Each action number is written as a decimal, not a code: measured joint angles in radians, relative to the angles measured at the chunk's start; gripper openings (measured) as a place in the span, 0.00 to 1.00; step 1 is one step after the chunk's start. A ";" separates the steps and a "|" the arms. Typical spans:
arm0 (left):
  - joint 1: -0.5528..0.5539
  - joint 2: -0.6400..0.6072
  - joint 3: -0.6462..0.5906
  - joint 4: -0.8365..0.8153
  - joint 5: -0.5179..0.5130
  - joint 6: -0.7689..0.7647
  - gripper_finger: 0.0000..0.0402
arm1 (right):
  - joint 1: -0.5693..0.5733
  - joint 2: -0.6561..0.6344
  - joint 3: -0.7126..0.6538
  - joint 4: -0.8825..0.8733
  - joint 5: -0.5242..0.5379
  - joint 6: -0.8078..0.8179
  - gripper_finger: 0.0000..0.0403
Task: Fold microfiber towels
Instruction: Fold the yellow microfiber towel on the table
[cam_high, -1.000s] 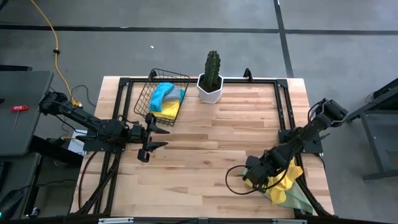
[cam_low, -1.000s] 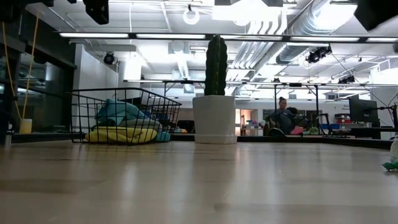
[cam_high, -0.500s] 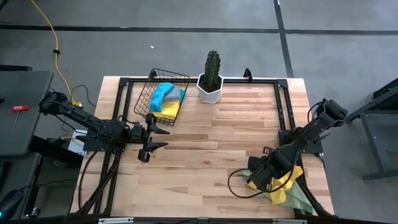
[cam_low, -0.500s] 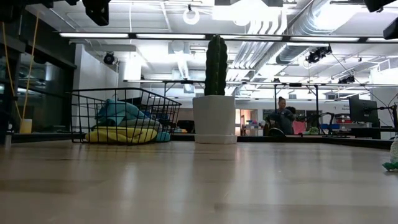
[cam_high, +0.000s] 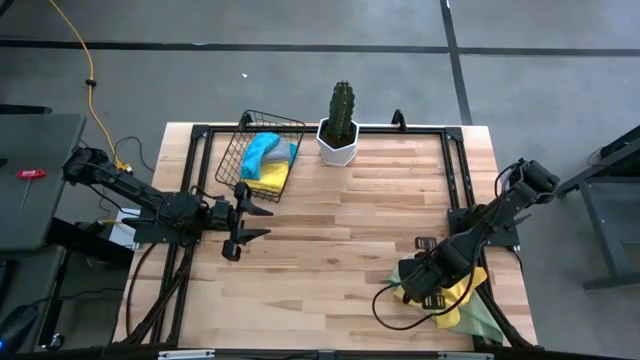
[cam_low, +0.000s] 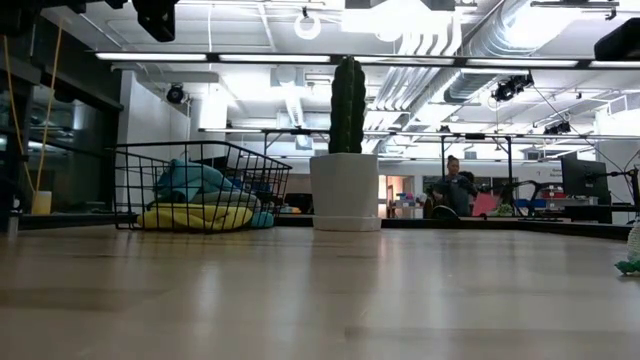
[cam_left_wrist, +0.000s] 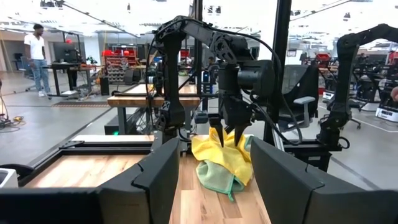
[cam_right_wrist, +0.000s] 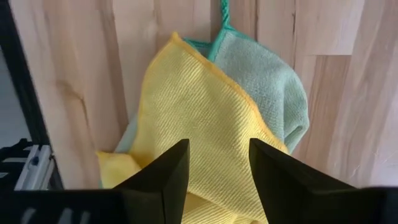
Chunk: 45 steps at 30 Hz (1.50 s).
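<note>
Wood bench: right gripper open over yellow towel atop green towel; left gripper open, beside basket w/ cactus further off.

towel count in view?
5: blue towel, grey towel and yellow towel in the wire basket; yellow towel over pale green towel under the right tool. More may be hidden.
</note>
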 joint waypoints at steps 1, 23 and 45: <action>0.000 0.000 0.000 0.000 0.000 0.000 0.46 | 0.000 0.003 0.000 -0.001 0.005 0.000 0.39; 0.000 0.000 0.000 0.001 0.000 0.000 0.46 | -0.002 0.152 -0.001 -0.054 -0.014 -0.106 0.34; 0.000 0.000 0.000 0.001 0.000 0.000 0.46 | -0.002 0.084 0.217 -0.196 0.203 -0.125 0.00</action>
